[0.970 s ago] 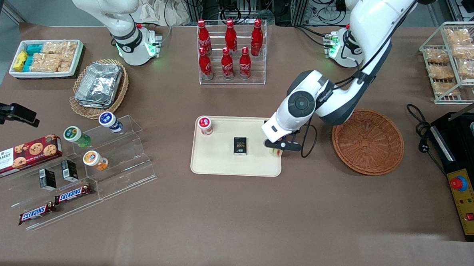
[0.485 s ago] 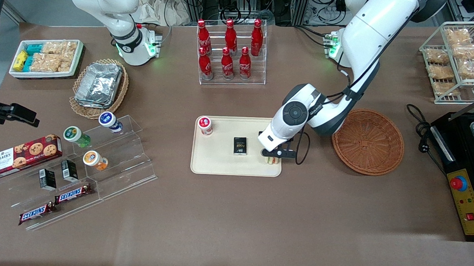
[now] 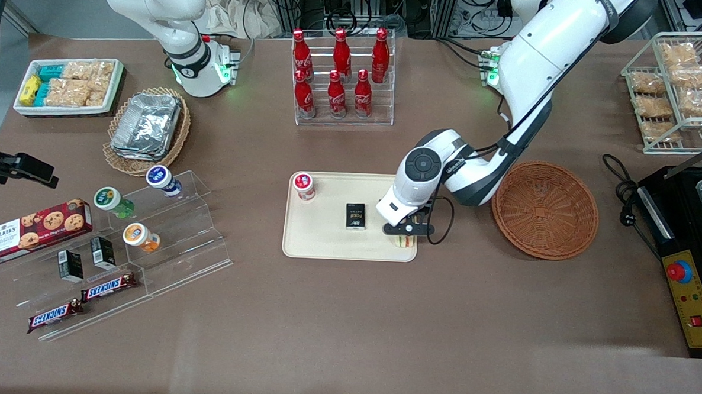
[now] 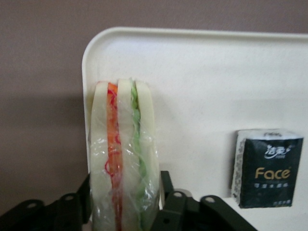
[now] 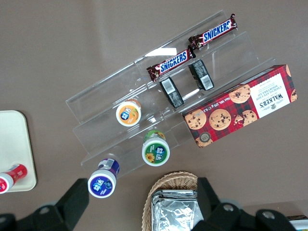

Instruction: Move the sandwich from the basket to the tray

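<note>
Cream tray (image 4: 202, 86), gripper (image 4: 126, 211) clasping wrapped sandwich (image 4: 124, 159) on edge, black "Face" pack (image 4: 265, 169) nearby

The plastic-wrapped triangular sandwich (image 4: 124, 159) shows white bread slices with one orange-red filling band and one green band. The flat rectangular plastic tray (image 3: 319, 243) is cream-beige. The round woven wicker basket (image 3: 545, 209) is reddish-brown. The small tissue packet (image 4: 267, 168) is black with gold "Face" lettering. The black pincer (image 3: 407, 230) hangs over the tray's edge. The table (image 3: 346, 315) is plain brown.
</note>
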`<state>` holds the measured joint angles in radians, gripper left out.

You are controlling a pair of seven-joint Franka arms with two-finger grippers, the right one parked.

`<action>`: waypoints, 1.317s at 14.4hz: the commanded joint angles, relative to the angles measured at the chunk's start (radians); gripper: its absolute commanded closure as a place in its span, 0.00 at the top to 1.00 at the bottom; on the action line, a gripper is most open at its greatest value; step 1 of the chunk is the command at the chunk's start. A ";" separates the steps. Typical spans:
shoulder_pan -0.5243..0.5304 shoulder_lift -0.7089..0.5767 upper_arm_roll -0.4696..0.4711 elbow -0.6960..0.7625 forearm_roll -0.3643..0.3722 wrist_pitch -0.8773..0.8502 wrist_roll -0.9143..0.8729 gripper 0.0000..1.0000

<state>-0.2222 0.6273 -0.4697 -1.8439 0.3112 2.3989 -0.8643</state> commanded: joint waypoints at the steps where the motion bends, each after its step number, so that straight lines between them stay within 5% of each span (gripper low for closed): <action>1: -0.006 0.003 0.005 0.057 0.020 -0.003 -0.070 1.00; 8: 0.032 -0.204 0.005 0.255 0.000 -0.355 -0.113 1.00; 12: 0.161 -0.377 0.003 0.302 -0.184 -0.479 0.005 1.00; 16: 0.270 -0.497 0.011 0.319 -0.231 -0.677 0.123 1.00; 19: 0.139 -0.608 0.330 0.325 -0.348 -0.841 0.398 1.00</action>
<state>0.0040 0.1034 -0.3385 -1.5110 0.0394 1.6382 -0.6351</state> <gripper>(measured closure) 0.000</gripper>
